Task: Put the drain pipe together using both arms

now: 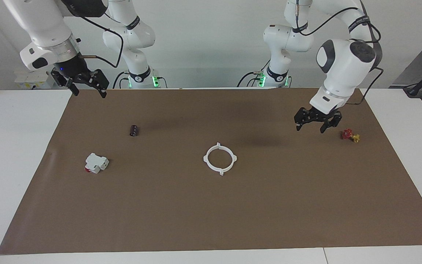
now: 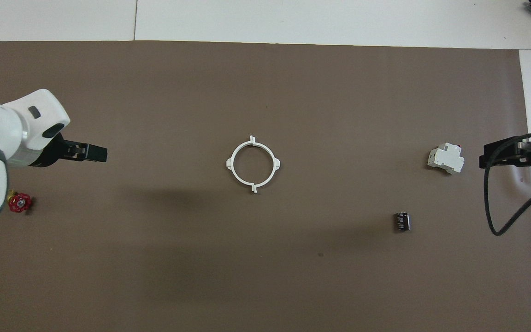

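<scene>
The drain pipe (image 1: 206, 158) lies flat in the middle of the brown mat as one white ring with four small tabs (image 2: 275, 162), and nothing touches it. My left gripper (image 1: 310, 128) hangs open and empty over the mat toward the left arm's end, close to a small red valve, well clear of the ring; it also shows in the overhead view (image 2: 95, 153). My right gripper (image 1: 90, 94) waits open and empty, raised over the mat's edge at the right arm's end (image 2: 500, 156).
A white blocky part with a red end (image 1: 96, 163) (image 2: 445, 158) and a small dark cylinder (image 1: 134, 130) (image 2: 402, 221) lie toward the right arm's end. A red and yellow valve (image 1: 350, 135) (image 2: 19, 202) lies toward the left arm's end.
</scene>
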Robot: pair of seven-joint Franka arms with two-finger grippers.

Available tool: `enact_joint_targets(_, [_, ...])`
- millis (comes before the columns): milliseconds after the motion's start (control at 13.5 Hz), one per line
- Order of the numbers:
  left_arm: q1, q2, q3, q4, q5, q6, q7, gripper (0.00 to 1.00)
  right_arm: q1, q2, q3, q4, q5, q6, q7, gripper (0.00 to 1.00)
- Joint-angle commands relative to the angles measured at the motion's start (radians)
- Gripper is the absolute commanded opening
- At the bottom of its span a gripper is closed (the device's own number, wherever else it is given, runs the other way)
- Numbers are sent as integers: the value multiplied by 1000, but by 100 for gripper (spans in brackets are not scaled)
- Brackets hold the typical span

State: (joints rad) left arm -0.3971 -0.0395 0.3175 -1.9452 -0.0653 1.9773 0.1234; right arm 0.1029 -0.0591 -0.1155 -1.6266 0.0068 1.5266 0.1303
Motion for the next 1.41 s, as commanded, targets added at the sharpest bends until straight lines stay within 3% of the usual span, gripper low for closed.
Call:
enact_joint_targets(0, [38,-4,-9,118,13,-119,42,100,-6,-13,4,-10,12,-2,-6,100])
enact_joint_targets(444, [138,76,-8,443,32,-376,82,100,-6,-13,4,-10,13,-2,-6,100])
enact_joint_targets(963, [136,69,-11,451,31,-397,81,100,-6,-13,4,-10,13,-2,-6,100])
enact_joint_targets(1037, [177,76,-37,451,30,-416,78,100,-6,-13,4,-10,13,-2,-6,100])
enact_joint_targets(1185, [315,69,-197,453,30,-457,75,100,-6,-13,4,-10,13,-2,-6,100])
enact_joint_targets(1333, [349,66,-233,453,32,-480,73,100,-6,-13,4,-10,12,-2,-6,100])
